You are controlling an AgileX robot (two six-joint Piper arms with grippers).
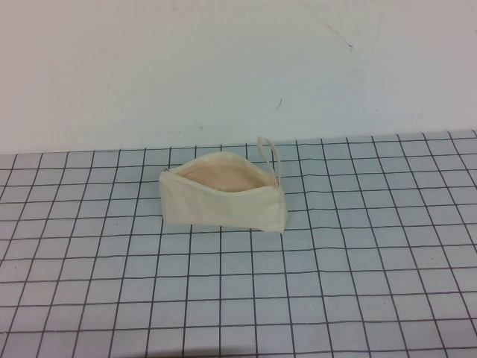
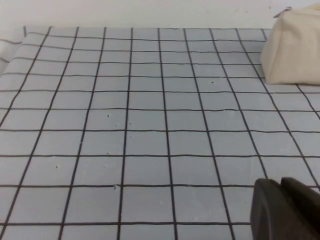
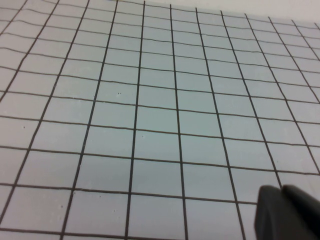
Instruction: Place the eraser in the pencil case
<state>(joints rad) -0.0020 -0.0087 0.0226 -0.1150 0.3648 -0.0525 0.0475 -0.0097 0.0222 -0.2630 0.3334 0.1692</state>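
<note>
The cream fabric pencil case stands on the grid mat at the middle, its zip open and peach lining showing, with a loop strap at its far right end. One end of it shows in the left wrist view. The eraser is not in view. My left gripper is shut and empty, low over the mat well short of the case. My right gripper is shut and empty over bare mat. Neither arm shows in the high view.
The grey mat with black grid lines covers the table up to a white wall at the back. Nothing else lies on the mat.
</note>
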